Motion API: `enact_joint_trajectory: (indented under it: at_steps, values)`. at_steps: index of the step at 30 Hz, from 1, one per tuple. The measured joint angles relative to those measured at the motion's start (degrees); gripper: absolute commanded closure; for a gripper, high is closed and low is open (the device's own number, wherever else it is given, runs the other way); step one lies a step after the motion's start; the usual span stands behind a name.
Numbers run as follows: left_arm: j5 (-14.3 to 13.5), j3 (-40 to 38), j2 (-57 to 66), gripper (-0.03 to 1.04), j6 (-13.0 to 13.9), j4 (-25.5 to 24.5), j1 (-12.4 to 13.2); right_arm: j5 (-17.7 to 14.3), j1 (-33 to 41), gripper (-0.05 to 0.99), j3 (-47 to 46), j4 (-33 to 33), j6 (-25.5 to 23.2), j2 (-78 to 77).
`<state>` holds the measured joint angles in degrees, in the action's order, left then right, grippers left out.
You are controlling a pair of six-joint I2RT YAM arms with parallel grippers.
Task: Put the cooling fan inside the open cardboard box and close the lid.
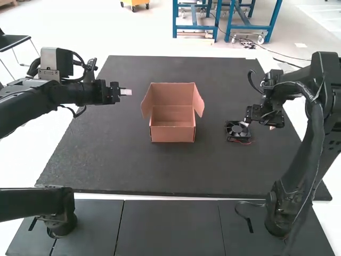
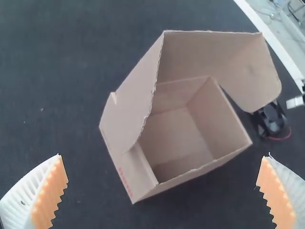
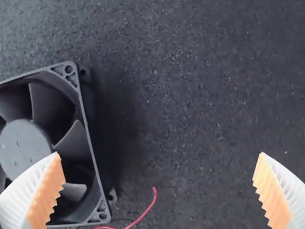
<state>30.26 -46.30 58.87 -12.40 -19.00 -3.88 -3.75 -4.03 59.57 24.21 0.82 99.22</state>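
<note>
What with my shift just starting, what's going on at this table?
Two robot arms are set to pack a fan into a box. The fan lies flat on the mat to the right of the box, and the right gripper hangs open just over it, not gripping yet. The left gripper is open too, held up left of the box. The box is empty, with its lid raised.

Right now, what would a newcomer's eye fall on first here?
The open cardboard box stands empty on the black mat, its lid raised. Right of it the black cooling fan lies flat, with the right tool open just above it. The left tool, also open, hangs left of the box.
</note>
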Motion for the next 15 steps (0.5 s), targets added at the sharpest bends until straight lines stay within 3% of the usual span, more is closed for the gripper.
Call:
enact_joint_trajectory:
  at_steps: [15]
  values:
    - [0.00, -1.51, -0.02, 0.08, 0.00, 0.37, 0.02, -0.81, -0.02, 0.03, 1.66, 0.28, 2.10, 5.55]
